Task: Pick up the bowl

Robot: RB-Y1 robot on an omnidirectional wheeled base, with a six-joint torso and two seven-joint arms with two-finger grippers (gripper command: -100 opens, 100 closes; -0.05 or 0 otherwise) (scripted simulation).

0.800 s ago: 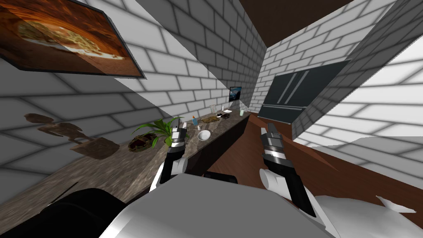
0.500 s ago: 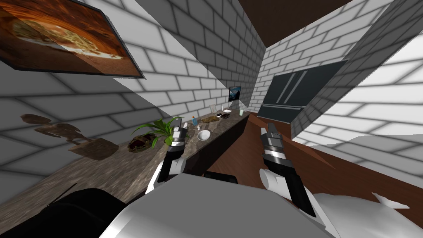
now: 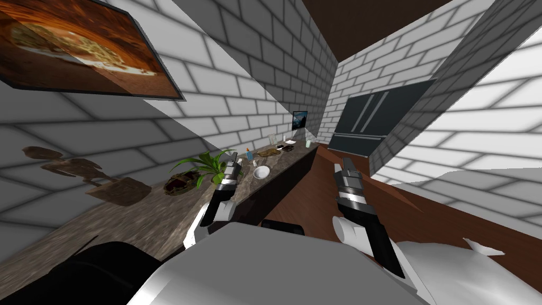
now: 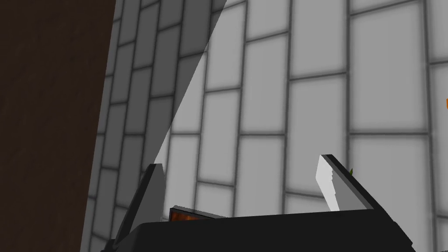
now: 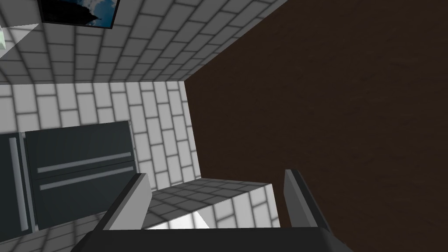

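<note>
One white bowl (image 3: 261,172) sits on the mottled counter (image 3: 153,225), just left of the frame's centre and near the counter's front edge. Nothing touches it.

The left gripper (image 3: 233,163) is raised over the counter just left of the bowl and apart from it. Its two fingers (image 4: 329,183) are spread wide with nothing between them. It covers the base of the one green plant (image 3: 207,163), so I cannot tell whether there is a pot.

The right gripper (image 3: 344,163) is up over the brown floor, right of centre and well apart from the bowl. Its fingers (image 5: 139,192) are equally wide apart and it holds nothing.

Left of the plant lies one brown dish (image 3: 179,183), its contents unclear. One small blue bottle (image 3: 249,154) stands beyond the bowl. Further along, the cluster (image 3: 283,145) at the counter's far end is too small to name or count.

There are two wall pictures: a large one (image 3: 79,50) cut off by the upper left corner, and a small one (image 3: 300,119) over the far end. A dark fridge (image 3: 370,119) stands upper right of centre. The counter's near end runs into a black area at lower left.
</note>
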